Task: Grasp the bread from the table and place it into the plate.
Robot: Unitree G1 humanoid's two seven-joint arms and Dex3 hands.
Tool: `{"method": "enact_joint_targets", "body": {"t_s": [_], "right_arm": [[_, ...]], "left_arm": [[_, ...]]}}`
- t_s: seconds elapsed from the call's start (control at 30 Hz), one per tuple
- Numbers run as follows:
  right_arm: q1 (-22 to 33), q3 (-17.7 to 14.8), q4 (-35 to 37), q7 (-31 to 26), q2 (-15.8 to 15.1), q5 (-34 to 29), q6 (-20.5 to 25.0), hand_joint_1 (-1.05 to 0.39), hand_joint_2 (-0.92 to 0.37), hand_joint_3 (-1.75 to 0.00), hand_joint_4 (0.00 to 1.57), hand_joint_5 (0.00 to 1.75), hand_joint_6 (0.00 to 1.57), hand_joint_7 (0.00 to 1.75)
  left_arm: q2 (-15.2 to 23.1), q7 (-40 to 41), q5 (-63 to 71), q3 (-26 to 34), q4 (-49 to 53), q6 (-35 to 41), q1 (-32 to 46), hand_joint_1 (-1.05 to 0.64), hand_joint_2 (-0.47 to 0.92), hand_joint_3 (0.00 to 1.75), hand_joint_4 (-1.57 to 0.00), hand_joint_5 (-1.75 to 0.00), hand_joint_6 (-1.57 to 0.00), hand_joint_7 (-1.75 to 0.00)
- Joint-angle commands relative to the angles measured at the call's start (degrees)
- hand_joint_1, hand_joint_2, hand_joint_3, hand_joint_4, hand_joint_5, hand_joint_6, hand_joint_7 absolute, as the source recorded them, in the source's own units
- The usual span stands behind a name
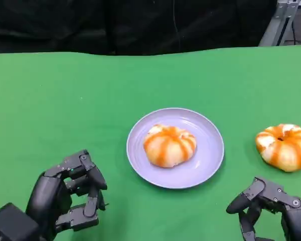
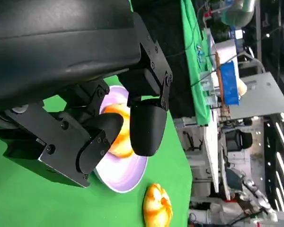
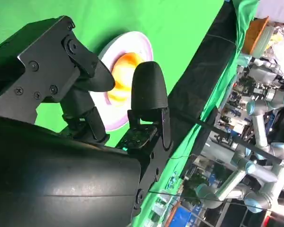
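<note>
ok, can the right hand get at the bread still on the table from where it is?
Probably yes. The bread on the table lies just beyond the right hand, with bare green cloth between them. The hand holds nothing, and the plate sits off to the side.

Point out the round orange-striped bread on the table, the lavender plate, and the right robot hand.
Round orange-striped bread on the green table (image 1: 284, 146), head view, top crust.
Round lavender plate (image 1: 210, 159), head view, bare right rim.
Black right robot hand (image 1: 271, 208), head view, middle of the hand.
</note>
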Motion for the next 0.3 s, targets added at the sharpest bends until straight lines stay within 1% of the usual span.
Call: {"method": "enact_joint_targets", "body": {"t_s": [0.03, 0.3], "right_arm": [[0.31, -0.24, -0.30, 0.03, -0.42, 0.52, -0.60, 0.08, -0.35, -1.29, 0.81, 1.67, 0.80, 1.26], [-0.11, -0.48, 0.27, 0.02, -0.67, 0.46, -0.89, 0.09, -0.34, -1.31, 0.81, 1.68, 0.80, 1.26]], "left_arm": [[0.30, -1.19, -0.74, 0.92, 0.94, -1.23, -0.21, -0.01, 0.40, 1.36, -0.85, -1.74, -0.79, -1.58], [-0.32, -0.78, 0.50, 0.88, 1.54, -1.60, -0.25, 0.00, 0.42, 1.34, -0.84, -1.73, -0.79, -1.55]]}}
